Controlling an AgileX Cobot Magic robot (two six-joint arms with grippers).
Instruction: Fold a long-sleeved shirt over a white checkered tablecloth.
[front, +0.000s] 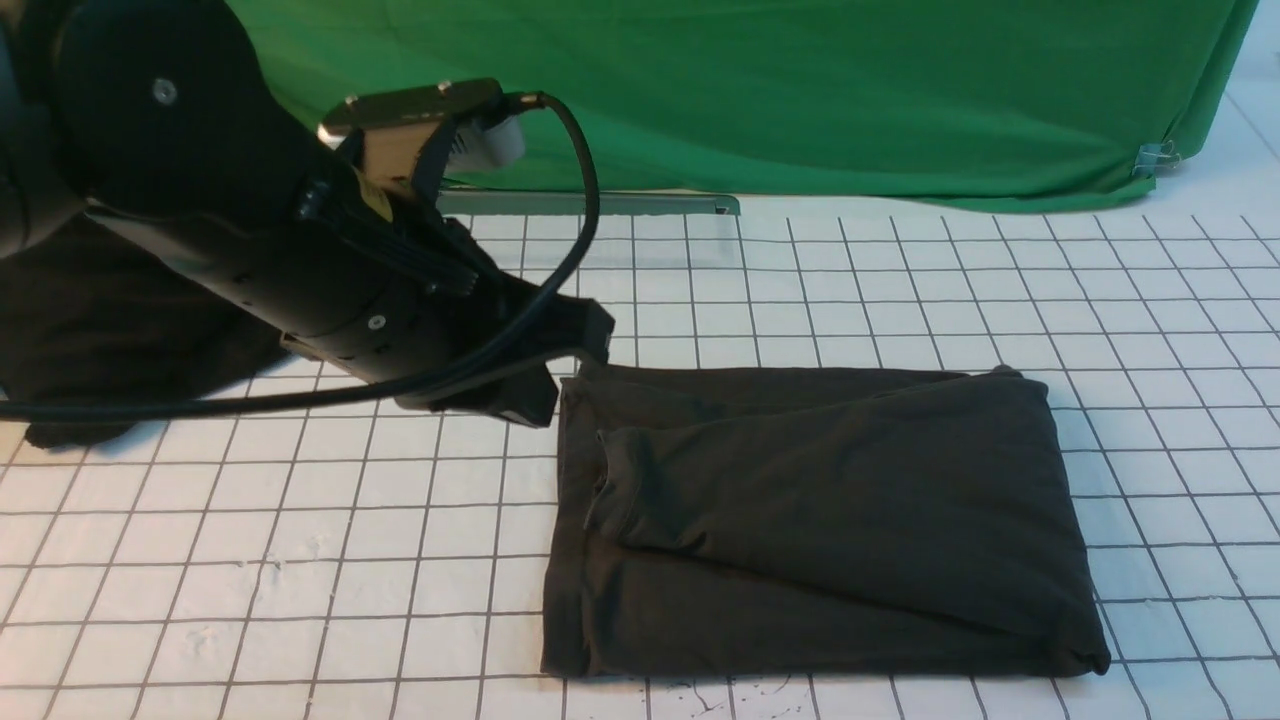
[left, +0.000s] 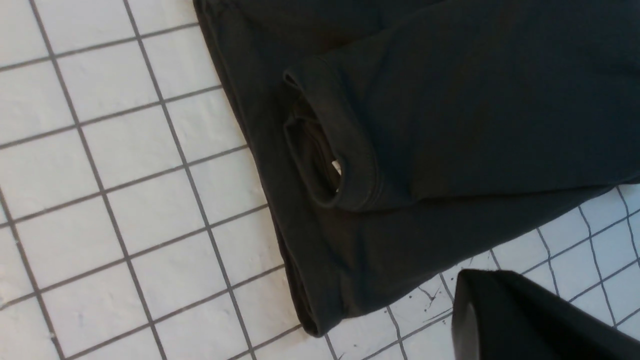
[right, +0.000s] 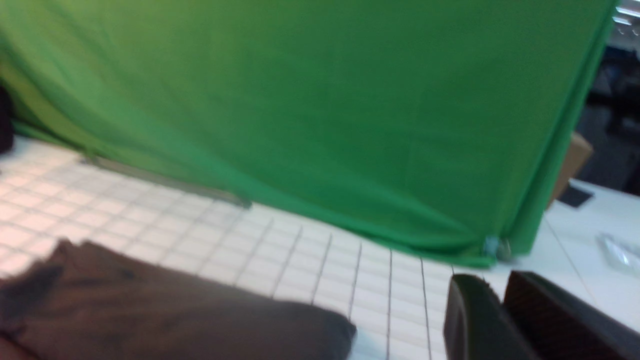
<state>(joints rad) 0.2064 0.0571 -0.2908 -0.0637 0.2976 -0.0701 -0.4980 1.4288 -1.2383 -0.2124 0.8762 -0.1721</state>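
The long-sleeved shirt (front: 820, 520) lies folded into a dark rectangle on the white checkered tablecloth (front: 300, 520), right of centre. Its chest print is hidden. The left wrist view shows the shirt (left: 450, 100) from above, with the collar and a sliver of white neck label (left: 337, 170). My left gripper (front: 588, 335) hangs by the shirt's far left corner, shut and holding nothing (left: 481, 278), over bare tablecloth (left: 100, 175). My right gripper (right: 500, 286) is shut and empty, raised beyond the shirt's (right: 175, 315) right end; it is outside the front view.
A blacker heap of plain cloth (front: 90, 320) lies at the far left behind my left arm. A green fabric sheet (front: 800, 90) hangs across the back, with a metal bar (front: 600, 203) at its foot and a clip (front: 1155, 155) at its right corner.
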